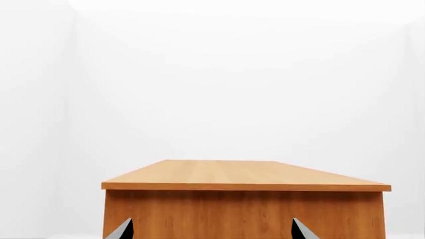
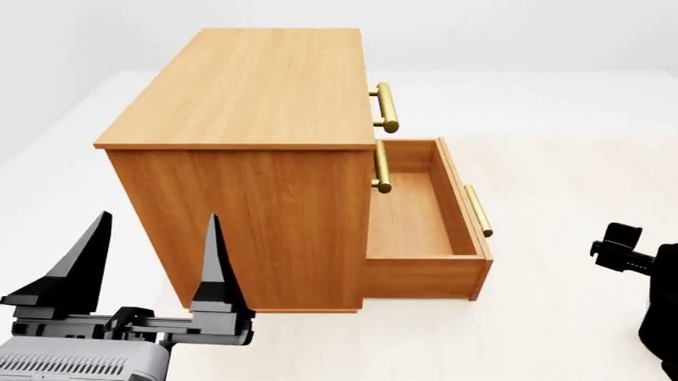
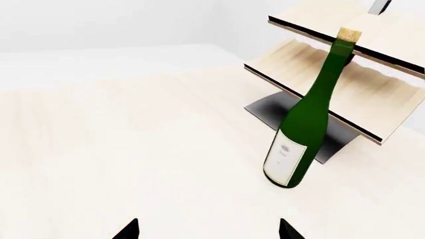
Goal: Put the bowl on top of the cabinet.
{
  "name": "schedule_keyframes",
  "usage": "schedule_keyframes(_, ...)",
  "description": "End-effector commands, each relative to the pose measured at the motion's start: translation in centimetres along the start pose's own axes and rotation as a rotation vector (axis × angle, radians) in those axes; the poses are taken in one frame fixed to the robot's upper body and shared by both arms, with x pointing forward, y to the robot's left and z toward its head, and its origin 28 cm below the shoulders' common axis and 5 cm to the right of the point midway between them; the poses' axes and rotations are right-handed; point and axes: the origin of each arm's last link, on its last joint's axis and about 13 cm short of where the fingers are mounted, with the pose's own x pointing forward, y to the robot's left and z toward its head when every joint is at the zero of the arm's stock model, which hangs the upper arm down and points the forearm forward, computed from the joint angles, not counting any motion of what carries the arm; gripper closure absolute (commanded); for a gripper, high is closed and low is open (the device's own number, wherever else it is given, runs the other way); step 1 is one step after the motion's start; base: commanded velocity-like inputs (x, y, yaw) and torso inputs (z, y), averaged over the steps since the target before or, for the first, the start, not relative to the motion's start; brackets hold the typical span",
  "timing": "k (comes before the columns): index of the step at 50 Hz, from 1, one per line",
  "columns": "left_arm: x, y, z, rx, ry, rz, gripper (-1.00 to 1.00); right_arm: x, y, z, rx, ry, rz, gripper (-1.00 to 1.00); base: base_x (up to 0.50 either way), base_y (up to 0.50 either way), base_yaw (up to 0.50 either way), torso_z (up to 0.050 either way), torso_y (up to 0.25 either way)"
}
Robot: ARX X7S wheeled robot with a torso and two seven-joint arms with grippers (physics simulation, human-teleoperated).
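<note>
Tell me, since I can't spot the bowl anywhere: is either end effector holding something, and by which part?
Nothing is held. The left end effector is open and empty beside the cabinet; the right end effector is open too, empty near a bottle.

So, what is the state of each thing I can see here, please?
cabinet: upright, flat top bare, bottom drawer pulled open and empty, upper drawers closed
wine bottle: corked, standing in front of the rack
left tool: open, holding nothing
right tool: open, holding nothing
</note>
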Motion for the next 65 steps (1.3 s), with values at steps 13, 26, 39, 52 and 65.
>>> schedule_keyframes(13, 0.0, -0.1, -0.1, 0.0, 0.003, -0.002, -1.0, 0.3, 0.6, -0.3, 0.035, 0.121, 0.04, -1.0, 0.0, 0.0, 0.0, 0.0, 0.0)
schedule_keyframes(26, 0.0, -0.1, -0.1, 0.001, 0.005, -0.003, -1.0, 0.8, 0.8, -0.8, 0.05, 0.168, 0.049, -1.0, 0.0, 0.0, 0.0, 0.0, 0.0)
schedule_keyframes(39, 0.0, -0.1, -0.2, -0.001, 0.006, -0.005, -1.0, 1.2, 0.5, -1.9, 0.043, 0.203, 0.007, -1.0, 0.0, 0.0, 0.0, 0.0, 0.0)
schedule_keyframes(52, 0.0, -0.1, -0.3, -0.003, 0.006, -0.007, -1.0, 1.4, 0.5, -2.8, 0.033, 0.214, -0.033, -1.0, 0.0, 0.0, 0.0, 0.0, 0.0)
schedule_keyframes(65, 0.0, -0.1, -0.3, -0.002, 0.007, -0.009, -1.0, 1.8, 0.6, -3.3, 0.02, 0.231, -0.038, -1.0, 0.0, 0.0, 0.0, 0.0, 0.0)
